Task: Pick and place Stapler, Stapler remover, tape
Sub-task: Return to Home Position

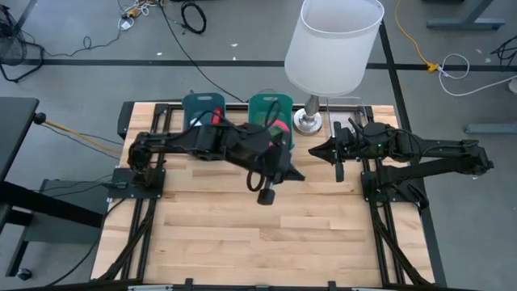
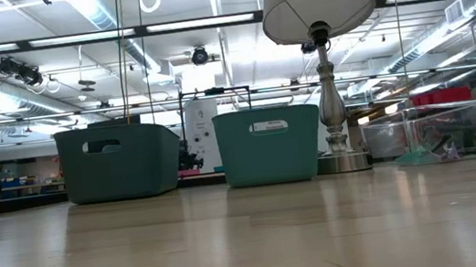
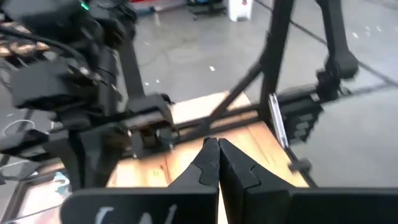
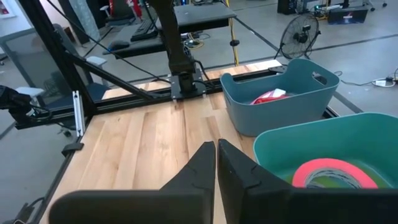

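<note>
**Both arms above the counter.** Seen from above, your left claw point(image 1: 292, 174) hangs over the middle of the counter point(image 1: 242, 234), just in front of the green bin point(image 1: 265, 99). Its wrist view shows the fingers point(image 3: 202, 168) clenched together with nothing between them. Your right claw point(image 1: 315, 149) hovers near the lamp point(image 1: 333, 40) and points toward the left arm. In its own wrist view it is likewise clenched and empty. The pink tape point(image 4: 306, 171) lies in the green bin, the one nearest the right claw. A red object point(image 4: 267, 96) lies in the second bin point(image 4: 292, 115) beyond it. At counter level, a transparent bin point(image 2: 431, 131) stands beside the lamp's base, holding small things too indistinct for you to name.
</note>
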`<act>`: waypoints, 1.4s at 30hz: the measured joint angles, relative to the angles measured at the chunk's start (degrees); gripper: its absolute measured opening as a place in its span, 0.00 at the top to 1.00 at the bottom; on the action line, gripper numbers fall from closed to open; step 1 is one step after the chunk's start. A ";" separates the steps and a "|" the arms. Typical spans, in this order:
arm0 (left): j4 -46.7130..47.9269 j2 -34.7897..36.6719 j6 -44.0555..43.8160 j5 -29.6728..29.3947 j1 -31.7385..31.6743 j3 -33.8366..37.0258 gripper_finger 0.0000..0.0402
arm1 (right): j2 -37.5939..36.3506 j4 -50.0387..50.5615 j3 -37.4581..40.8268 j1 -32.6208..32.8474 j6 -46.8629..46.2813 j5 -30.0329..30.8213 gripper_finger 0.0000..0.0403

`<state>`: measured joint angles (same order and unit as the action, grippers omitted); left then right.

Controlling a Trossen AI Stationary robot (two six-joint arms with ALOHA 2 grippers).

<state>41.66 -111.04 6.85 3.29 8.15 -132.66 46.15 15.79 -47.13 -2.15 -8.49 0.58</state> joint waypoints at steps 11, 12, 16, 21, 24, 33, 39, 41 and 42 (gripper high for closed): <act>11.16 3.67 8.55 8.45 -1.53 0.00 1.00 | 0.00 0.04 0.00 0.00 0.00 0.00 0.95; 11.15 4.09 9.21 9.25 -1.76 0.00 1.00 | 0.00 0.04 0.00 0.01 0.00 0.00 0.95; 9.70 5.49 10.73 11.20 -2.85 0.00 1.00 | 0.00 0.07 0.00 0.00 0.00 0.00 0.95; 8.08 6.51 12.04 12.86 -3.20 -0.02 1.00 | 0.00 0.05 0.00 0.01 0.02 0.00 0.95; 7.23 6.82 13.27 12.98 -3.09 -0.02 1.00 | 0.02 0.06 0.00 0.00 0.01 0.00 0.95; 11.90 12.91 14.82 13.11 -6.85 -0.02 1.00 | 0.02 0.04 0.00 0.00 0.02 0.00 0.95; 3.19 22.32 14.54 13.69 -7.81 15.52 1.00 | 0.02 0.02 0.00 0.00 0.02 0.00 0.95; -4.29 28.49 13.13 12.99 -7.48 26.69 1.00 | 0.02 0.00 0.00 0.02 0.00 0.00 0.95; -7.92 31.44 12.25 12.56 -7.48 31.36 1.00 | 0.00 0.00 0.00 0.02 0.02 0.00 0.95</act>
<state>33.74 -79.60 19.11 15.85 0.67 -101.30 46.15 15.79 -47.13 -2.13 -8.47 0.58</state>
